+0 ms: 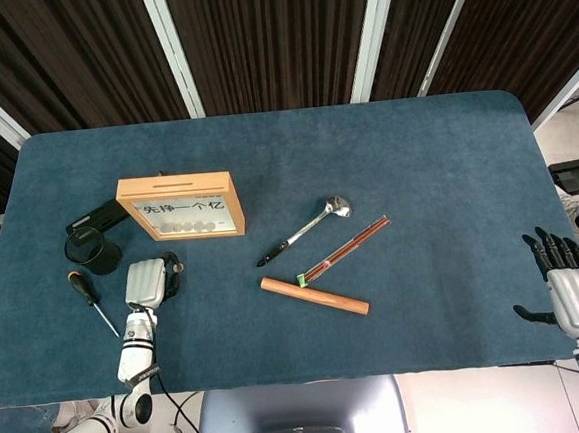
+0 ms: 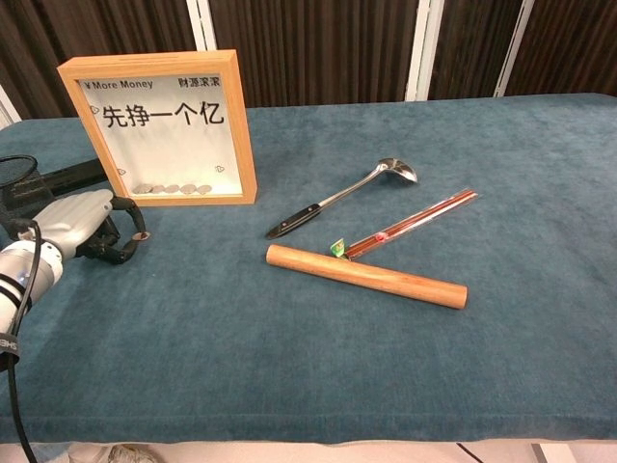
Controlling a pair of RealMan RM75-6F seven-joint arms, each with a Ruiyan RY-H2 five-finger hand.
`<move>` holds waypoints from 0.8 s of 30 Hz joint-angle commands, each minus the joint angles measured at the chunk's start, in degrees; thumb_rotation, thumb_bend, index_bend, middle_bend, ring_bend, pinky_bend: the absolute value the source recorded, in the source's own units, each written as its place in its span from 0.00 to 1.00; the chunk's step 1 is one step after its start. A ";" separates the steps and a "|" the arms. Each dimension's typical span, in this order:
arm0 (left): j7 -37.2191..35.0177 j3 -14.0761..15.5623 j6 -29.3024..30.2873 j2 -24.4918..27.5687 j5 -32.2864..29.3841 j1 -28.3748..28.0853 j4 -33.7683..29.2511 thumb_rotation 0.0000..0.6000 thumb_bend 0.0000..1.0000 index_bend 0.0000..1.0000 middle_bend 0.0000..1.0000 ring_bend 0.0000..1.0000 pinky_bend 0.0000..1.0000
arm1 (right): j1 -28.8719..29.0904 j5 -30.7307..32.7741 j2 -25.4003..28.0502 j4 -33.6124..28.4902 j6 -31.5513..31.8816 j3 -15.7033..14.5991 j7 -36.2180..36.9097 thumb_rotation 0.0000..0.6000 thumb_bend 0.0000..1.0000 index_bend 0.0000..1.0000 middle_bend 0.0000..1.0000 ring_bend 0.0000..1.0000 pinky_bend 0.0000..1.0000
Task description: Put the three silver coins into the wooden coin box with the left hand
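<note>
Left hand (image 2: 82, 224) sits fingers curled near the table's left edge, just before the wooden-framed glass-fronted coin box (image 2: 164, 125); it's pinching a coin. Next: lift to the box's top.

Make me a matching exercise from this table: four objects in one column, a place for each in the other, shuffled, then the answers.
Things:
1. wooden coin box
2. ladle
3. rolling pin
4. screwdriver

Places:
A. nearest the table's front edge, in the middle
B. on the far left, beside the left hand
C. standing upright behind the left hand
D. between the box and the chopsticks

Pairs: 1-C, 2-D, 3-A, 4-B
</note>
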 commanded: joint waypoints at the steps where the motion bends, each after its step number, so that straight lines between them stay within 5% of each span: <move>1: 0.43 -0.03 -0.07 0.08 -0.05 -0.01 -0.23 1.00 0.45 0.48 1.00 1.00 1.00 | -0.03 -0.03 0.04 -0.03 0.02 -0.03 0.05 1.00 0.14 0.00 0.00 0.00 0.00; 24: 5.43 -1.74 -2.68 0.88 -3.05 -1.00 -1.86 1.00 0.44 0.55 1.00 1.00 1.00 | -0.40 -0.24 0.41 -0.04 0.44 -0.07 0.60 1.00 0.14 0.00 0.00 0.00 0.00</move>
